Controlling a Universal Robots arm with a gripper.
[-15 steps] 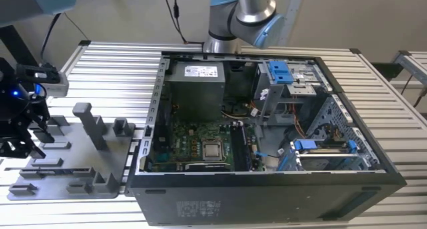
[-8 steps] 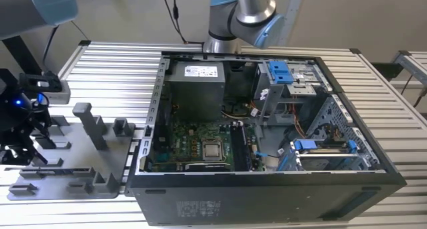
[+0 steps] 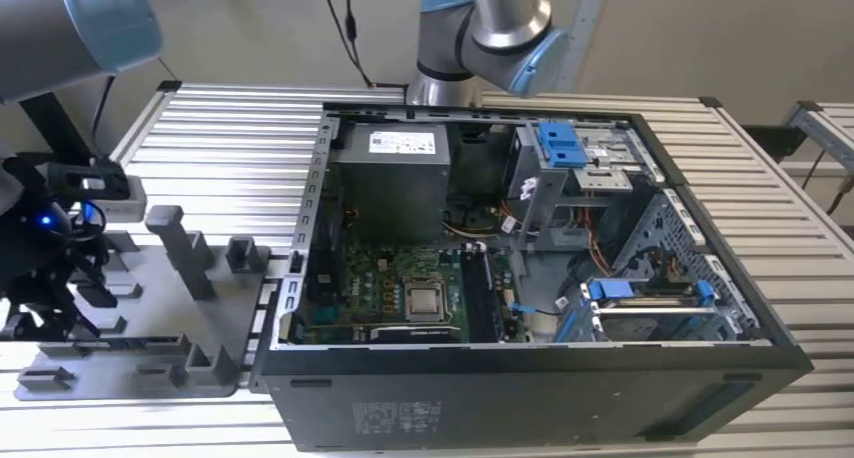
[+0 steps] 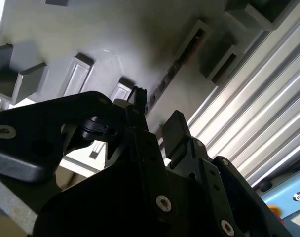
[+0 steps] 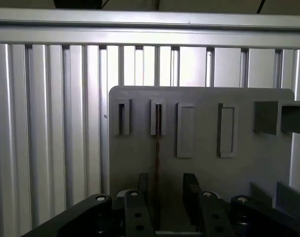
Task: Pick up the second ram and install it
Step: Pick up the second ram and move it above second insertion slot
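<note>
- First wrist view puts the black metal gripper (image 5: 166, 182) closest to the lens. Its fingers (image 5: 190, 190) are spread apart with open space between them, and they pinch nothing.
- Between the spread fingers runs the second ram (image 5: 158, 143), a thin, flat, dark memory stick seen edge-on as a narrow brownish-black line. It lies nearer one finger than the other, with a gap showing on each side. The straddle reads as lining up for a grip across its two flat faces.
- In the second wrist view the second ram (image 4: 177, 61) appears as a long dark strip with a row of small dark marks along it. One end lies close to a fingertip; whether they touch cannot be told.
- The stick stands on its long edge in a narrow slot of the flat gray plastic tray (image 5: 204, 168), its far end tucked into a raised rectangular pocket. Standing it this way likely keeps both faces free for the fingers.
- Other raised pockets and upright blocks sit on the tray beside that slot.
- The tray lies on the ribbed aluminium table (image 5: 51, 123), whose slats run on beyond its edge.
- In the exterior view the silver-and-blue arm (image 3: 80, 18) hangs over the tray at the exterior view's left.
- Just beside the tray, toward the exterior view's right, lies the open black computer case (image 3: 534, 378). Its green motherboard (image 3: 387, 278) faces upward, probably so a stick can be pressed in from above.
</note>
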